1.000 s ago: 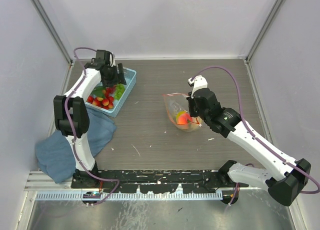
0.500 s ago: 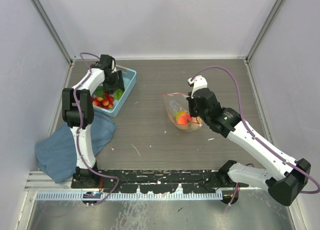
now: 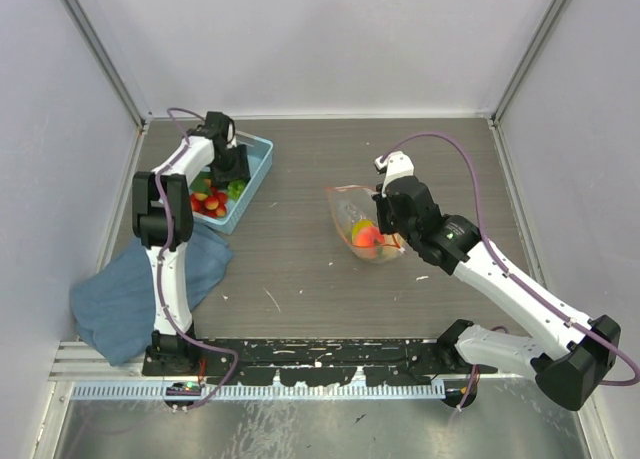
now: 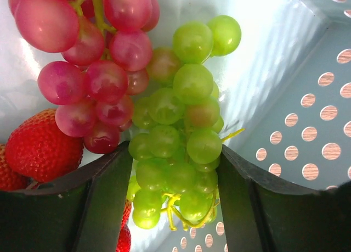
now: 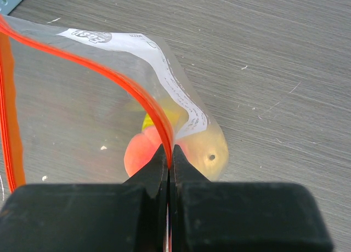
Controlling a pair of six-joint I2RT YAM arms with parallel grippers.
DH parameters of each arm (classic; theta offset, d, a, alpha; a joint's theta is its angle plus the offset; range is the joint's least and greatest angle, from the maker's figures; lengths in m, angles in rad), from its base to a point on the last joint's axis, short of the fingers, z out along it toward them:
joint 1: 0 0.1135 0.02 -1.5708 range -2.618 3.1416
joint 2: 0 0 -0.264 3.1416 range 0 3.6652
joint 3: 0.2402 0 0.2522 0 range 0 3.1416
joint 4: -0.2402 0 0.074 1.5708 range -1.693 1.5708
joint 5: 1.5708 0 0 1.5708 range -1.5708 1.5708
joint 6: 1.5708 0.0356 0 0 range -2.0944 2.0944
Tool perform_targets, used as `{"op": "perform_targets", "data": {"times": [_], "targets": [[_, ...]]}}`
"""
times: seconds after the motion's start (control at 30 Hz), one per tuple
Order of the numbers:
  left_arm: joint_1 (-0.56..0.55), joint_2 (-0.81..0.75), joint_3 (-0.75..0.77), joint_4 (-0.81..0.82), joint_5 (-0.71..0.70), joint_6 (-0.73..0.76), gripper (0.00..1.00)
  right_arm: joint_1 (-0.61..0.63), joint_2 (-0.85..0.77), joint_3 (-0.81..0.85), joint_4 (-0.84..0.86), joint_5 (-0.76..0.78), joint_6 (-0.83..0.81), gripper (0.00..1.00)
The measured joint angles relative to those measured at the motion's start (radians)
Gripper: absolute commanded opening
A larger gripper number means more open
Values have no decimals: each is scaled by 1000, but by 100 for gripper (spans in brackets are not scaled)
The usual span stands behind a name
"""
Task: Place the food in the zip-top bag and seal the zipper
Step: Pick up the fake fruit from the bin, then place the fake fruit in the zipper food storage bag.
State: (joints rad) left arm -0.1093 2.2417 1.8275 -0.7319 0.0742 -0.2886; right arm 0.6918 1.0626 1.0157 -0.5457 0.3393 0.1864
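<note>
Left end effector [image 4: 174,158] lower; grapes [image 4: 184,136] lengthwise

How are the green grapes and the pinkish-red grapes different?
The green grapes are light green; the red grapes are pinkish red. The green grapes sit between the open fingers of the left gripper; the red grapes lie outside them, beside a strawberry. Both are shiny round bunches in the blue basket.

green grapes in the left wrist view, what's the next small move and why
Probably shut the left gripper on the green grapes: its open jaws straddle the bunch in the blue basket, and the right gripper holds the zip-top bag by its zipper.
</note>
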Motion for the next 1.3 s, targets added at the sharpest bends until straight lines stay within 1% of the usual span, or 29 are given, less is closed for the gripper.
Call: {"op": "perform_targets", "data": {"times": [0.13,0.2,0.3,0.5,0.8,1.07,1.17,1.3], "targets": [[0,4,1,2,6,10,36,0,5,0,0,0,0,1],[0,2,-5,10,16,14,29,0,5,0,1,0,0,1],[0,-18,-32,29,26,11,21,0,5,-1,1,0,0,1],[0,-116,-112,46,45,9,12,0,5,-1,2,1,1,1],[0,-323,-188,65,68,7,4,0,4,-1,2,1,5,1],[-17,-513,-254,85,80,-11,4,0,4,0,3,1,9,1],[-51,-590,-290,92,80,-11,4,0,4,0,4,0,14,1],[-123,-697,-330,94,82,-14,4,0,4,0,6,0,29,1]]}}
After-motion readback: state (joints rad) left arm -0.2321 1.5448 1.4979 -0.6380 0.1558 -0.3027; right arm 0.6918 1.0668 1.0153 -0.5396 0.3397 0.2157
